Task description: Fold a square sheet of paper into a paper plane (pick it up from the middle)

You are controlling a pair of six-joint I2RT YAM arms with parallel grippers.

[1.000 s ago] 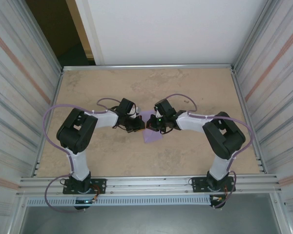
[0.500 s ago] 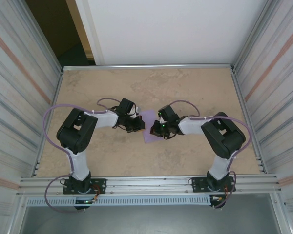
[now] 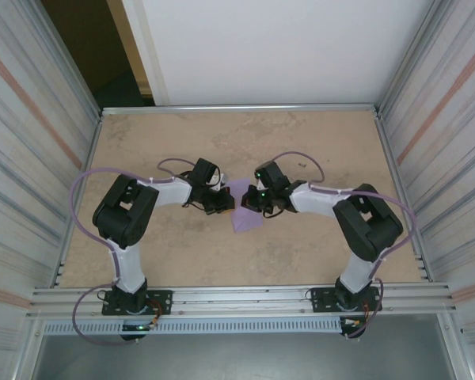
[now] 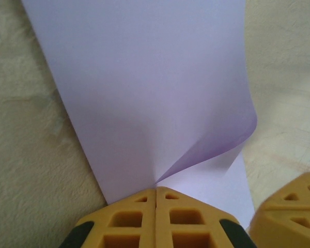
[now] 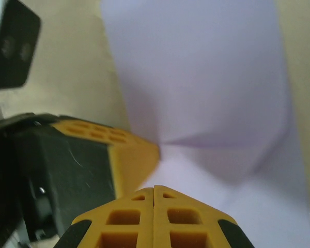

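Top, left-wrist and right-wrist views of a two-arm folding station.

**Bench** (image 3: 301, 142): a tan, mottled surface enclosed by ribbed metal walls (image 3: 443, 95) on both sides.

**Arms**: the left arm (image 3: 127, 218) and the right arm (image 3: 364, 226) rise from the near edge and bend inward, so that their wrists meet near the middle of the bench.

**Task object**: the square sheet of paper (image 3: 245, 219) lies at the centre of the bench, between and just in front of the two wrists. In the top view a lavender corner projects toward the near edge. The left wrist view shows the sheet (image 4: 144, 93) spreading away from the fingertips, one flap curling upward along its right side. In the right wrist view the sheet (image 5: 206, 82) carries soft creases that converge on a single point.

**Left end effector** (image 3: 225, 205): the yellow fingers (image 4: 129, 222) are pressed fully together, with the sheet's edge pinched at their tip (image 4: 156, 190), where the curl begins. The right wrist view shows it (image 5: 137, 155) touching the paper at the meeting point of the creases.

**Right end effector** (image 3: 251, 205): its fingers (image 5: 181, 222) are likewise closed flat against each other (image 5: 154, 189), just beside the left one and over the paper. Whether any paper is caught between them cannot be told.
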